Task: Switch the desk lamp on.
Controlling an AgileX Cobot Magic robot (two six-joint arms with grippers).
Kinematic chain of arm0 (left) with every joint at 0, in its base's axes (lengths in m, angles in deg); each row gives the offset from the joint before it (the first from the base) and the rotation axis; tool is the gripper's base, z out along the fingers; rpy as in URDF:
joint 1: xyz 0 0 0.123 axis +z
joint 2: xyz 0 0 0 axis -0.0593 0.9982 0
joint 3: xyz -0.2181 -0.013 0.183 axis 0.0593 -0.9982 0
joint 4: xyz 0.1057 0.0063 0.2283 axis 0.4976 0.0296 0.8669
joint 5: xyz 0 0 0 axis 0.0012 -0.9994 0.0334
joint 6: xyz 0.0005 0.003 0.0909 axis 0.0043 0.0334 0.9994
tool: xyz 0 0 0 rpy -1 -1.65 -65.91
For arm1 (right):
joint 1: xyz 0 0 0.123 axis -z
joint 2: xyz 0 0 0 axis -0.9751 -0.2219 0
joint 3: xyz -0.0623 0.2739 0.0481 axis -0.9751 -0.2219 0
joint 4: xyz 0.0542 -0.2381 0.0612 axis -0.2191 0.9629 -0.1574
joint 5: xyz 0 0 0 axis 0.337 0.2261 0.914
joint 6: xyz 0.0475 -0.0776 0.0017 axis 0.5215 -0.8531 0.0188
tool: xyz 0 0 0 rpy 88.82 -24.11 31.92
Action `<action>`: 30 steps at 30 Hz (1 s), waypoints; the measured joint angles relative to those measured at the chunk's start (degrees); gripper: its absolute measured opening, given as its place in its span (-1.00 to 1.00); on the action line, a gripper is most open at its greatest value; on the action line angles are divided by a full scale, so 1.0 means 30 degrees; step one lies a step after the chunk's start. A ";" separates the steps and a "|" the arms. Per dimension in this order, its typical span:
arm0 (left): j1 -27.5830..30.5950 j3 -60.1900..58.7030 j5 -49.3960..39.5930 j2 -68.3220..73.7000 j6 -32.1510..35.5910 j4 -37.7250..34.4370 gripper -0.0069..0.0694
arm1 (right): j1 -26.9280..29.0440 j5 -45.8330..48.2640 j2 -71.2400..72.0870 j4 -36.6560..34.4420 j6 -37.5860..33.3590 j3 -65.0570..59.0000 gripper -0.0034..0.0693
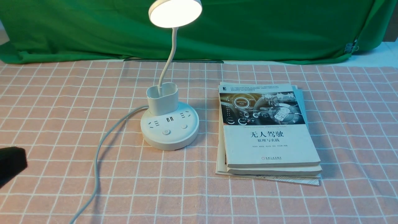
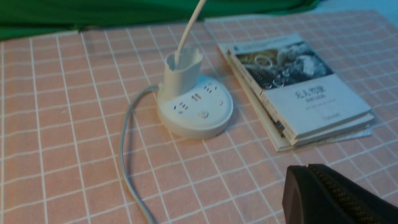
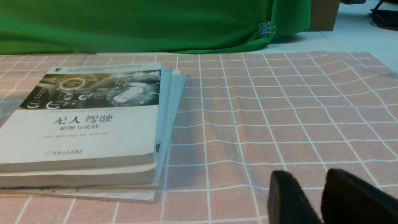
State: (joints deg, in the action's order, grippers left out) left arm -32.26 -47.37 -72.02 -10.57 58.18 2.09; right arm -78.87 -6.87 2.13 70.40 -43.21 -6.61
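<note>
Left fingers [image 2: 298, 193] are pressed together with nothing between them, above the pink checked tabletop [image 1: 62, 93]. Right fingers [image 3: 289, 199] stand a narrow gap apart and are also empty. Ahead and to the right of the left fingers, well apart from them, the desk lamp [image 1: 162, 98] stands upright, its disc head [image 1: 175, 12] glowing. Its grey cord [image 1: 97, 161] runs over the tabletop between the left fingers and the round base [image 1: 169, 132]. Past the lamp from the left fingers, just beside the base, lies a stack of books [image 1: 267, 137], ahead of the right fingers. A green cloth [image 1: 279, 31] hangs behind.
</note>
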 joint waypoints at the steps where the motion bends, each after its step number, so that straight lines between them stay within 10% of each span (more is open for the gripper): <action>1: 0.0000 0.0000 0.0021 -0.0265 0.0000 0.0000 -0.76 | 0.0000 0.0000 0.0000 0.0000 0.0000 0.0000 -0.24; 13: 0.0116 -0.1136 0.1228 -0.1534 0.0134 -0.0139 -0.76 | 0.0000 0.0000 0.0000 0.0000 0.0000 0.0000 -0.24; 21: 0.5662 -0.7970 0.8778 -0.5164 0.0178 -0.1042 -0.76 | 0.0000 0.0000 0.0000 0.0000 -0.0017 0.0000 -0.24; 30: 1.2546 -1.1978 1.0576 -0.7147 0.0178 -0.1848 -0.76 | 0.0000 0.0000 0.0000 0.0000 0.0002 0.0000 -0.24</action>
State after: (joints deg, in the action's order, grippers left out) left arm 5.38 -83.30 -40.29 -32.02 58.71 -3.45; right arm -78.87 -6.87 2.13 70.40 -43.21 -6.61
